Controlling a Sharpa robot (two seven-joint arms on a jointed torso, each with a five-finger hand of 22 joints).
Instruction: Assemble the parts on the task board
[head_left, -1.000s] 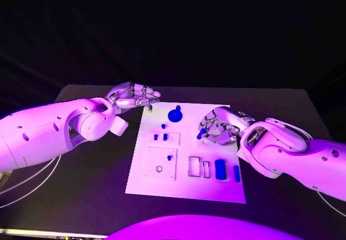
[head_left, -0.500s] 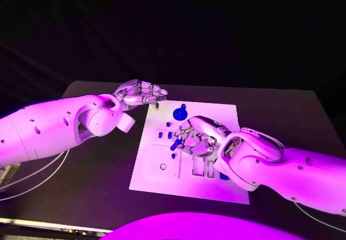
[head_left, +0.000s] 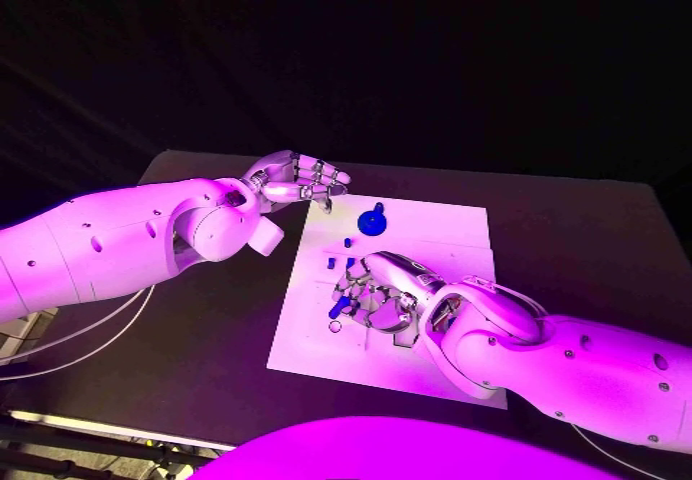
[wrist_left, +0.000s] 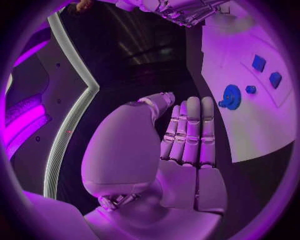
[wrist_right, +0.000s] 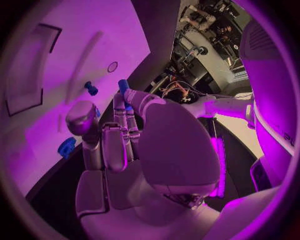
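Here, in the head view, the right hand (head_left: 378, 298) pinches a small blue part (head_left: 338, 309) at its fingertips, low over the task board (head_left: 440, 225). The left hand (head_left: 299, 180) hangs curled and empty beside the board's far corner. In the left wrist view, a blue round part (wrist_left: 232, 96) lies just beyond those fingers. In the right wrist view, the pinched part (wrist_right: 124, 86) looks light, stiff and probably slippery; better to grip its sides.
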